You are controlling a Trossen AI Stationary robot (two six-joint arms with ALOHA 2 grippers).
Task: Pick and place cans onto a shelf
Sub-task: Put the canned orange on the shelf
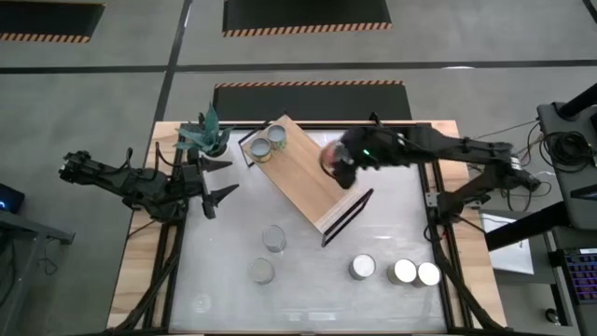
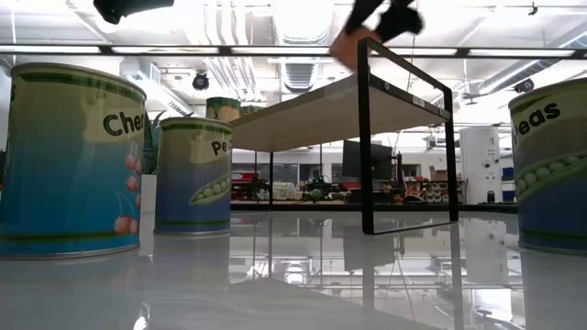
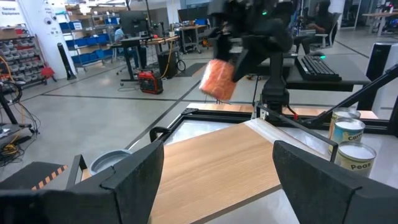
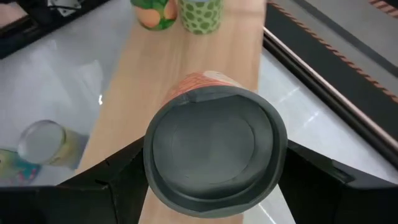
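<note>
Fingers of the right gripper (image 4: pixel 214 163) sit on both sides of an orange can (image 4: pixel 214 152) and hold it tight, spread as wide as the can. In the high view this gripper (image 1: pixel 334 161) holds the can above the shelf (image 1: pixel 303 170), near its middle. The shelf is a long wooden board set at a slant on the white table (image 1: pixel 308 289).

Two cans (image 1: pixel 269 146) already stand side by side at the far end of the shelf, next to the plant (image 1: pixel 203 136). Five more cans stand on the table. Two (image 1: pixel 268 254) are in front of the shelf. Three (image 1: pixel 396 271) stand in a row toward the right.

The left gripper (image 1: pixel 216 179) waits at the left side of the table, near the plant. Its fingers are wide apart and hold nothing.

The right wrist view shows the dark round end of the held can. The other views do not show that. The left wrist view shows the can's orange side (image 3: pixel 217 79), up in the air over the board (image 3: pixel 217 165). The low view shows labels on the table cans (image 2: pixel 69 160), with cherries and peas. From above only their round tops show.
</note>
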